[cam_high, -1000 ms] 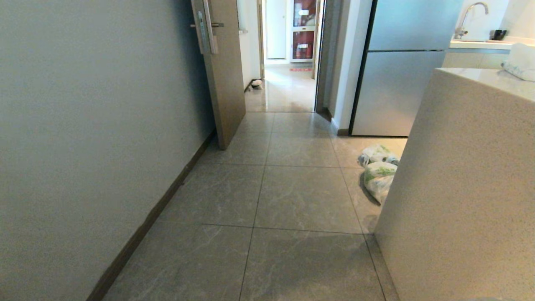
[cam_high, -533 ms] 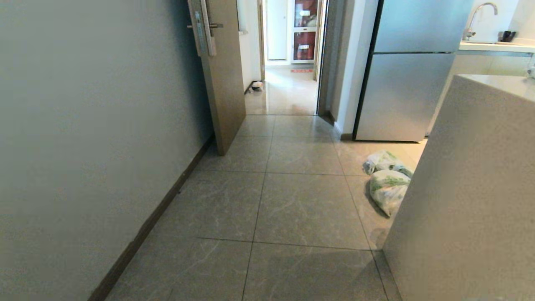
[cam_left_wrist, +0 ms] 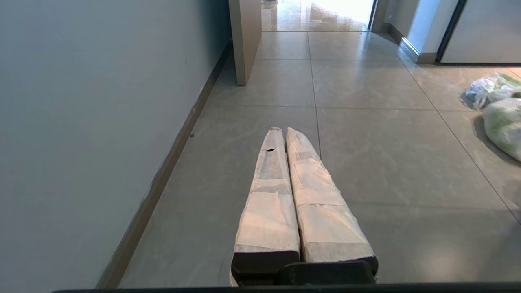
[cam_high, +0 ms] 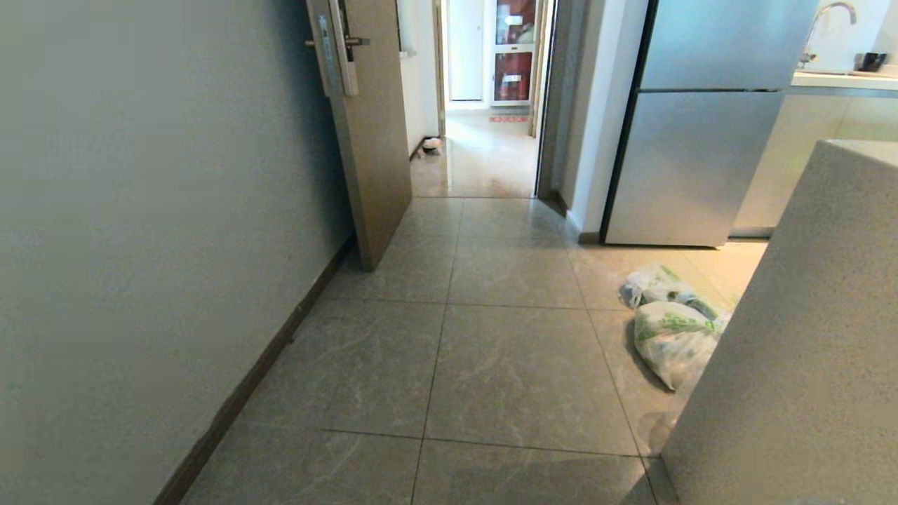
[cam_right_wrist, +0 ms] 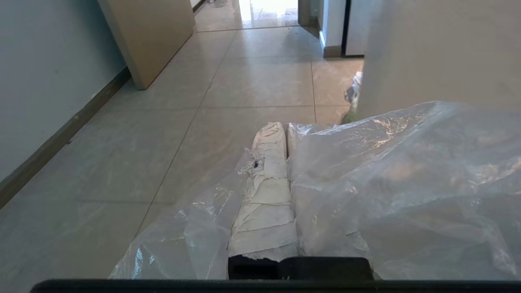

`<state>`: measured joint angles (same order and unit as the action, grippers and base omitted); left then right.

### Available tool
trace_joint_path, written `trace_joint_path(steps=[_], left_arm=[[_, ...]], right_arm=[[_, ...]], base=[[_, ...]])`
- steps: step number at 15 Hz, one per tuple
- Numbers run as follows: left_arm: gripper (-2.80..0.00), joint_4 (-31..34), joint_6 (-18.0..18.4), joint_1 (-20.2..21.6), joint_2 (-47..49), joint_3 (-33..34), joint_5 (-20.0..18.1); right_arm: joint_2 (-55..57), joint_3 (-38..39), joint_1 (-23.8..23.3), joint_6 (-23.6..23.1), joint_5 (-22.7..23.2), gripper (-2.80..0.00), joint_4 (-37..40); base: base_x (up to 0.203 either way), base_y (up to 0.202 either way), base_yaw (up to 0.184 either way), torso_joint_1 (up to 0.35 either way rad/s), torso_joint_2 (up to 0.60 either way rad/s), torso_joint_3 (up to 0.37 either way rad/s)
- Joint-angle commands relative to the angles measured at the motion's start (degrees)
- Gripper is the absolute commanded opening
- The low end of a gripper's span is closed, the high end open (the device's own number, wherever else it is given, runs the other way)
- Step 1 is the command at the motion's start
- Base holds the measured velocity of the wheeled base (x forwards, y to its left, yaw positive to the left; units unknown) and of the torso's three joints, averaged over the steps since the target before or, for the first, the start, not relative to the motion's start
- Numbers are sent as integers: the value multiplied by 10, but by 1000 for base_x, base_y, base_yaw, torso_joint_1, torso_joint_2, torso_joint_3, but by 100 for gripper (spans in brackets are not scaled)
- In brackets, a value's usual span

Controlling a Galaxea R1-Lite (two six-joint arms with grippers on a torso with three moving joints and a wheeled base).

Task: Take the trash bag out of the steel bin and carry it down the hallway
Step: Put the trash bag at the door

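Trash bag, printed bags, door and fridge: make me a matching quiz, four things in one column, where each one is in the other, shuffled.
1. trash bag
2. white bags with green print
3. wooden door
4. fridge

A. open, along the left wall
B. on the floor beside the counter
C. pinched in the shut right gripper
D. standing right of the doorway

Pairs: 1-C, 2-B, 3-A, 4-D

Clear whitish trash bag (cam_right_wrist: 407, 183); green-printed white bags (cam_high: 670, 337); grey floor tiles (cam_high: 505, 365).
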<state>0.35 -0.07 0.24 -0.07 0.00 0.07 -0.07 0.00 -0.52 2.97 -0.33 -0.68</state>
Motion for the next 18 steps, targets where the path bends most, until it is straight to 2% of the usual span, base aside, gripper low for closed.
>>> trace_joint_path(steps=[1, 18], left_arm=[[-280, 0, 0, 0, 1, 2, 0], [-280, -1, 1, 0, 1, 2, 0]], right_arm=[[1, 1, 0, 0, 0, -280, 0], [1, 1, 0, 0, 0, -280, 0]], base=[[192, 0, 3, 0, 0, 7], [191, 0, 1, 3, 2, 2]])
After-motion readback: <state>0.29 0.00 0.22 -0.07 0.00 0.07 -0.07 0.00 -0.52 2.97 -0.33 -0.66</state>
